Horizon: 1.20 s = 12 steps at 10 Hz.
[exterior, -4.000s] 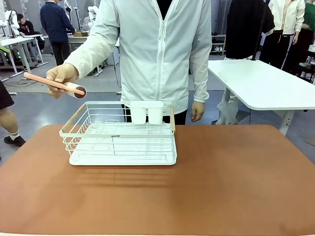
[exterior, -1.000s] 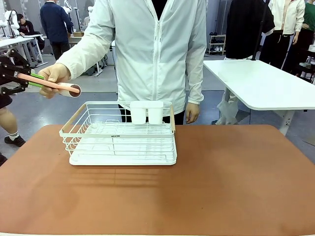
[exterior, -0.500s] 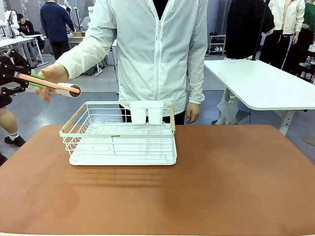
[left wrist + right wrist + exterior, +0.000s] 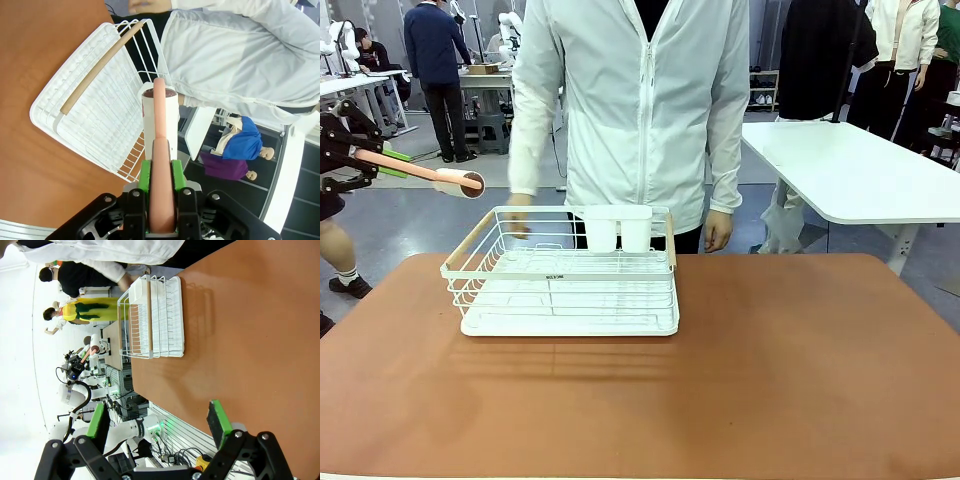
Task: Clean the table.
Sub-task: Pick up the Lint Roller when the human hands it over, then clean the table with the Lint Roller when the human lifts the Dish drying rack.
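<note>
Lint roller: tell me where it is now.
Front view, far left: the lint roller is in the air, held by its pink handle in the robot's shut left hand, above and left of the white dish rack.

Smooth matte table (image 4: 770,380); white coated-wire rack (image 4: 620,278), wood handles; lint roller (image 4: 420,170) smooth pink plastic.

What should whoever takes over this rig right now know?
Left gripper: shut on the pink handle of the lint roller, held in the air at the far left, higher than the rack.
Right gripper: open, holding nothing, above the table.
Person's hand: off the roller, by the far rim of the dish rack.
The rack stands on the table, far side, left of centre.
Done: the roller is gripped.
Left: bring it down and roll the table top; the rack may be in the way.
</note>
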Each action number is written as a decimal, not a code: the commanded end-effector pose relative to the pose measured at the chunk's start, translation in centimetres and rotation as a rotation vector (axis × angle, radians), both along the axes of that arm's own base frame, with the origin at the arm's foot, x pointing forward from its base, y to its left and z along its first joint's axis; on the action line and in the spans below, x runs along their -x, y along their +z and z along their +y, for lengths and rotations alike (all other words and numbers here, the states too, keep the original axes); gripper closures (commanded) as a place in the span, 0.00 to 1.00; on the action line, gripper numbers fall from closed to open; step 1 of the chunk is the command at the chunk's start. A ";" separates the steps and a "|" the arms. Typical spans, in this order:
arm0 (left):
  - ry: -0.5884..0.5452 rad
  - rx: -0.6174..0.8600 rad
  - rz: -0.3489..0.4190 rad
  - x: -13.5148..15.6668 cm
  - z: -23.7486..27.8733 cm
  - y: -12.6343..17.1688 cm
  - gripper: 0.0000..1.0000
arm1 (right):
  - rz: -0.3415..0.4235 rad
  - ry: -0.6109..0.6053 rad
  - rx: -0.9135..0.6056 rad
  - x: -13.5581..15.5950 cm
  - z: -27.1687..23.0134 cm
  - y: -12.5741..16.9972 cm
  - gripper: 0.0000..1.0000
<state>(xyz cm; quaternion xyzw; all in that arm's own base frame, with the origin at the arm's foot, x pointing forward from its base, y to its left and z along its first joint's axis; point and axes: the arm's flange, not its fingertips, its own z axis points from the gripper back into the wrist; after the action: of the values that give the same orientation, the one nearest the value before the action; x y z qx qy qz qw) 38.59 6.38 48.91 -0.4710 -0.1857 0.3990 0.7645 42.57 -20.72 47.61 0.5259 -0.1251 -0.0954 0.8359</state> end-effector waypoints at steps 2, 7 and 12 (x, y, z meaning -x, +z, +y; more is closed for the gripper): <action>0.000 0.000 -0.002 0.0 0.0 0.0 1.00 | -0.004 0.002 -0.003 0.0 0.1 0.1 0.00; 0.000 0.000 -0.002 0.0 0.0 0.0 1.00 | -0.004 0.002 -0.003 0.0 0.1 0.1 0.00; 0.000 0.000 -0.002 0.0 0.0 0.0 1.00 | -0.004 0.002 -0.003 0.0 0.1 0.1 0.00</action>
<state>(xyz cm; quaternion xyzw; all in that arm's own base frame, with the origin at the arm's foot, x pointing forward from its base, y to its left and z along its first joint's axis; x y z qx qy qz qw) 38.59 6.38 48.91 -0.4710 -0.1857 0.3990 0.7645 42.57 -20.72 47.61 0.5259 -0.1251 -0.0954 0.8359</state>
